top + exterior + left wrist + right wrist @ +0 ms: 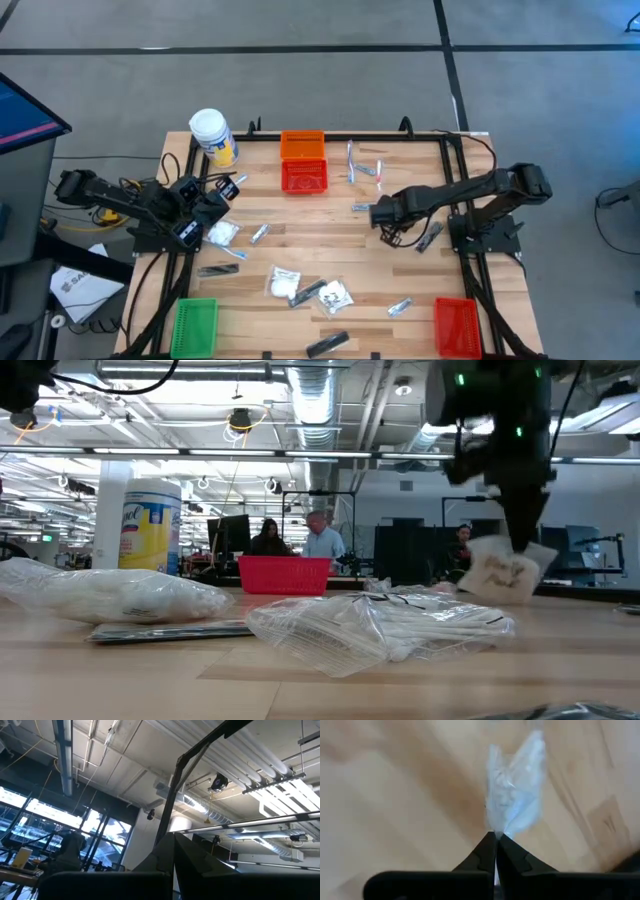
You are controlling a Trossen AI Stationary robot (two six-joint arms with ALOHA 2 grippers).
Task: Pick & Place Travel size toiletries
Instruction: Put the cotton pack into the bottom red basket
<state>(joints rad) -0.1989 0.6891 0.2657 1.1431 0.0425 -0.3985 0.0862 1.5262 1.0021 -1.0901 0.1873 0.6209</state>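
Note:
My right gripper (496,838) hangs over the table's middle right (386,220), fingers pointing down, shut on a small clear-plastic packet (516,795) that shows whitish in the low view (505,572). Other travel size toiletries lie flat on the wood: white packets (224,233) (283,283) (335,295), foil sachets (400,307) (262,233), dark tubes (328,343) (218,270) and clear sticks (365,165). My left gripper (215,195) waits at the table's left edge, shut and tilted up toward the ceiling. My right gripper pinches one gathered end of the packet (498,831) between its two fingertips, coming from above. The packet hangs below the fingers, tilted, lifted clear of the table (500,575).
An orange basket (302,145) and a red one (304,177) stand at the far middle. A green basket (195,325) is at the near left, another red one (456,325) at the near right. A white jar with a yellow label (212,135) stands far left.

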